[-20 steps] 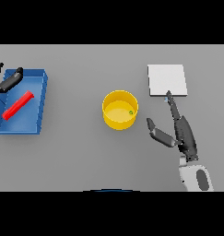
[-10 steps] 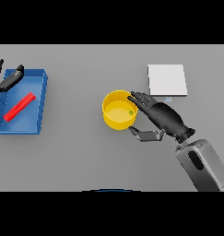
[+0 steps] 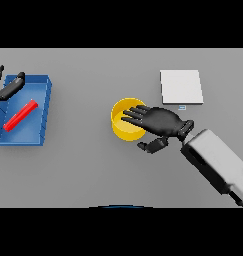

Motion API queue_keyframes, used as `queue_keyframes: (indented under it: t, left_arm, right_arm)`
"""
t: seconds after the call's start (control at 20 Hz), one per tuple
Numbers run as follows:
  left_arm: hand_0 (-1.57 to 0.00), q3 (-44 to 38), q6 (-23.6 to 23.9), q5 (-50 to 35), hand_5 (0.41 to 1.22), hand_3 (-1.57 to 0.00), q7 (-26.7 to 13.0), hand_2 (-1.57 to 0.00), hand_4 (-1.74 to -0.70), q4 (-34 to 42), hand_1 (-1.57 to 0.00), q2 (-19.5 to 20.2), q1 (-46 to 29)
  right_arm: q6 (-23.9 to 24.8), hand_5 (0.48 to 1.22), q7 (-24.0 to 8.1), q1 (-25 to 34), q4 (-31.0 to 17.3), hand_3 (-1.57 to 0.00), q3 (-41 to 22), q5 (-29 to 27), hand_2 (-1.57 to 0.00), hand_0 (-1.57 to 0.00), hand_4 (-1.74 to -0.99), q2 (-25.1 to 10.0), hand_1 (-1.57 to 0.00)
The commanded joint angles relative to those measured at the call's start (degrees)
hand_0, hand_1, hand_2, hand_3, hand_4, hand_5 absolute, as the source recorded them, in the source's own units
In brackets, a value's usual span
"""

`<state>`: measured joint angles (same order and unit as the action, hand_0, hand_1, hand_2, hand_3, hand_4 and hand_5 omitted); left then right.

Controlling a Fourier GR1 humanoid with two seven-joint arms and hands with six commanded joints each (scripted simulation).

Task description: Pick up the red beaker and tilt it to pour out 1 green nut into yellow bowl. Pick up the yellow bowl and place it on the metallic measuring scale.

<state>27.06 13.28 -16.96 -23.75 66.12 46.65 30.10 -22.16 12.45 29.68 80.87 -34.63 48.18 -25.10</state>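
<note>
The yellow bowl (image 3: 124,121) stands upright at the middle of the table. My right hand (image 3: 160,122) reaches in from the right, its straight fingers lying over the bowl's right rim and its thumb hanging below, just off the bowl's lower right side; it is open. The bowl's inside is partly hidden by the fingers, and no green nut shows. The red beaker (image 3: 21,115) lies on its side in the blue tray (image 3: 43,107) at the far left. My left hand (image 3: 7,88) hovers open over the tray's far left corner. The metallic measuring scale (image 3: 181,86) sits behind the right hand.
The blue tray takes up the table's left edge. My right forearm (image 3: 215,161) crosses the lower right of the table.
My right hand has swung left from beside the scale and now covers the bowl's right rim. The bowl, beaker and left hand have stayed put.
</note>
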Motion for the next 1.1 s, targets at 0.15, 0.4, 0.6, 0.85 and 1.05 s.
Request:
queue_keyframes:
  t: [0.15,0.4,0.6,0.85,1.05]
  left_arm:
    - [0.0,-0.4,-0.5,-0.2,0.686,0.0,0.6,0.0,-0.72,-1.1,0.0,-0.3,0.5]
    - [0.0,-0.6,0.0,-0.6,0.684,0.0,1.1,0.0,-0.72,0.0,0.0,0.5,-1.3]
    - [0.0,-0.8,-0.5,-0.9,0.688,0.0,1.6,0.0,-0.72,0.1,0.0,0.5,-1.0]
    - [0.0,-1.2,-0.4,-1.1,0.689,0.0,2.2,0.0,-0.71,0.8,0.0,1.1,-1.4]
    - [0.0,-1.1,-0.8,-1.2,0.692,0.0,1.7,0.0,-0.72,-0.3,0.0,0.2,-0.4]
  right_arm:
    - [-1.7,0.702,-0.2,4.6,-5.9,0.0,-3.7,3.0,0.0,0.0,-1.226,1.8,0.0]
    - [-3.8,0.72,-0.2,9.1,-11.9,0.0,-6.0,4.7,0.0,0.0,-1.266,3.4,0.0]
    - [-5.4,0.746,0.1,10.8,-14.9,0.0,-7.3,5.0,0.0,0.0,-1.29,4.8,0.0]
    - [-7.4,0.842,-2.7,10.4,-15.2,-0.1,-6.1,3.7,-0.09,-0.11,-1.36,6.2,-0.1]
    - [-6.6,1.043,-0.4,10.5,-15.8,-0.46,-7.0,4.2,-0.69,-0.91,-1.512,5.7,-0.87]
